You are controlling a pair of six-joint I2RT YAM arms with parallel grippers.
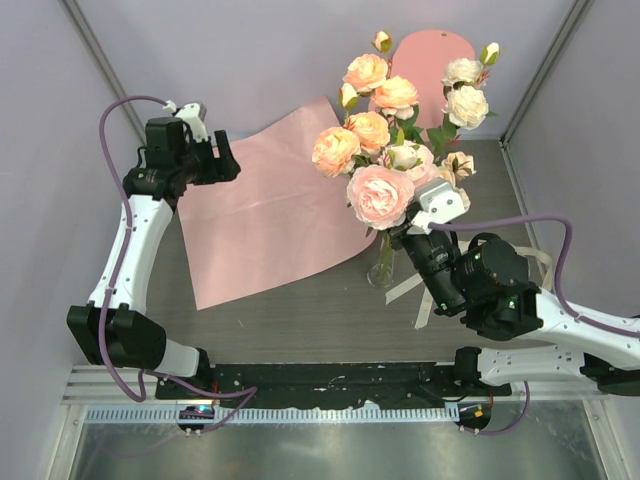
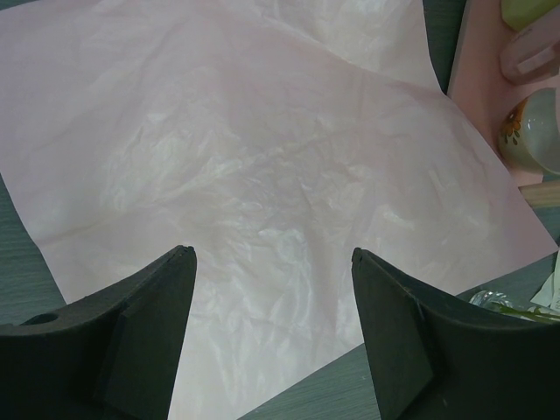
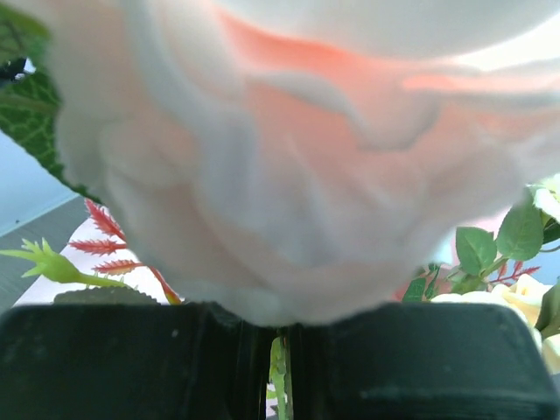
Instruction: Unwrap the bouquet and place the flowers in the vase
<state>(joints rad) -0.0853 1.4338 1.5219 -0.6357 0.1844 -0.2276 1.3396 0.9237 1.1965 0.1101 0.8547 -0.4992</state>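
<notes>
The flowers point(image 1: 380, 150), pink, peach and cream roses on green stems, stand upright with their stems in the small clear vase point(image 1: 381, 270). My right gripper point(image 1: 400, 236) is shut on the stems high up, just below a large rose. In the right wrist view a green stem point(image 3: 280, 359) shows in the narrow gap of that gripper point(image 3: 280, 337), and a large pale rose point(image 3: 297, 157) fills the view above. The pink wrapping paper point(image 1: 270, 210) lies flat and unfolded. My left gripper point(image 1: 228, 158) hovers open over the paper's far left corner, with only paper point(image 2: 262, 175) under it point(image 2: 273, 254).
A pink shelf point(image 1: 430, 55) stands at the back behind the roses; the left wrist view shows its edge point(image 2: 477, 96) with a cup point(image 2: 534, 131). Cream ribbon point(image 1: 418, 290) lies on the table beside the vase. Grey walls close in both sides.
</notes>
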